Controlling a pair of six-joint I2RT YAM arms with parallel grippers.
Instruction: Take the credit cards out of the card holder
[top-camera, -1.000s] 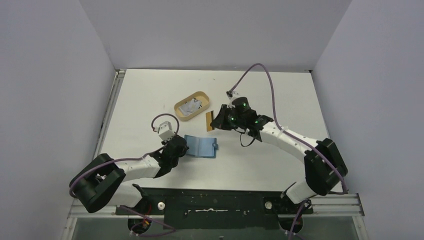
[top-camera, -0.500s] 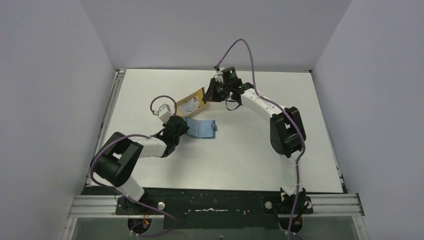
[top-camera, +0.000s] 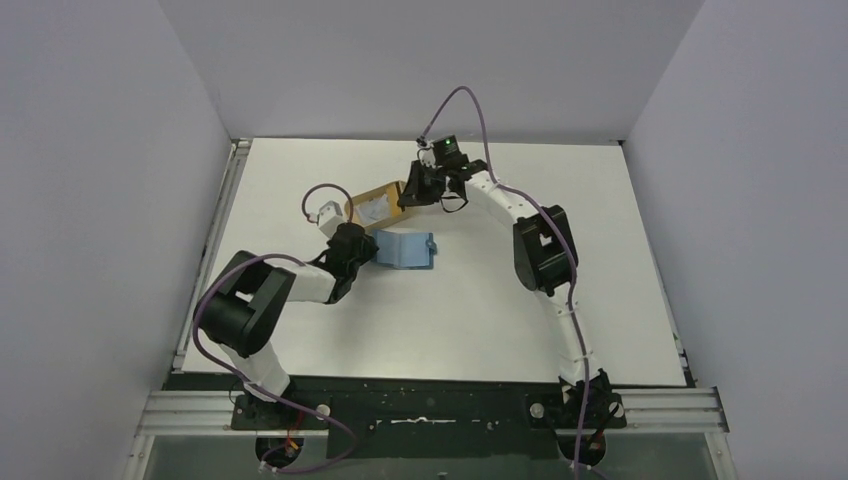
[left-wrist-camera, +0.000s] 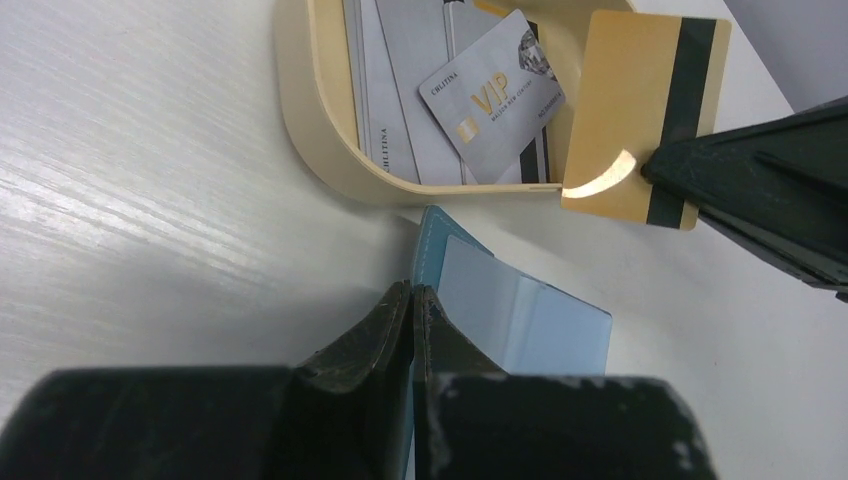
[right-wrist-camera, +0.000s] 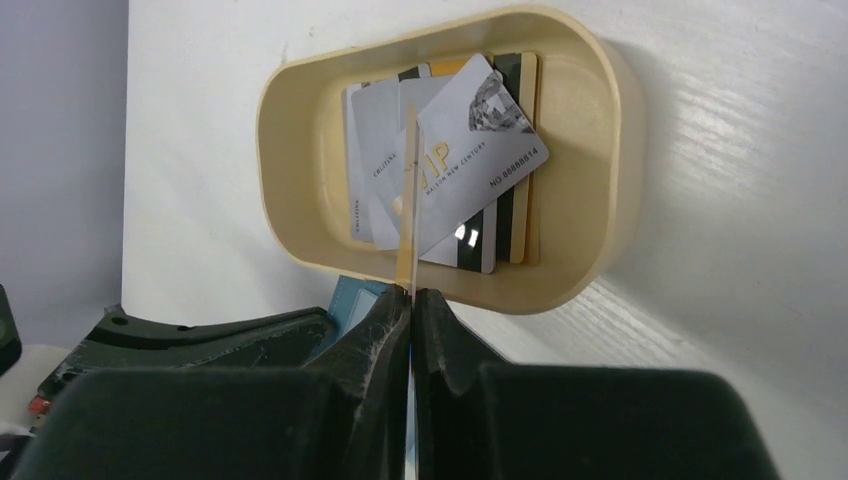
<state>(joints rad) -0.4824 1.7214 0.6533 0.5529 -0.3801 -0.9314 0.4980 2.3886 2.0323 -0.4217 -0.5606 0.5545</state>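
The teal card holder (top-camera: 408, 249) lies open on the table just in front of the tray. My left gripper (left-wrist-camera: 413, 291) is shut on its left edge, and its light blue pockets (left-wrist-camera: 520, 318) show to the right of the fingers. A yellowish credit card (left-wrist-camera: 628, 110) with a dark stripe hangs over the tray's near rim, and my right gripper (right-wrist-camera: 411, 296) is shut on it. In the right wrist view that card (right-wrist-camera: 407, 215) shows edge-on. Several more credit cards (right-wrist-camera: 460, 165), a silver VIP card (left-wrist-camera: 492, 96) uppermost, lie in the tray.
The oval tan tray (top-camera: 357, 205) stands at the back left of centre, its rim (right-wrist-camera: 610, 160) close under the held card. The two grippers are close together, with the right gripper's black fingers (left-wrist-camera: 760, 190) just beyond the card holder.
My right gripper has carried the yellowish card back and to the left, from beside the tray to over it. My left gripper has drawn the card holder further back, towards the tray.
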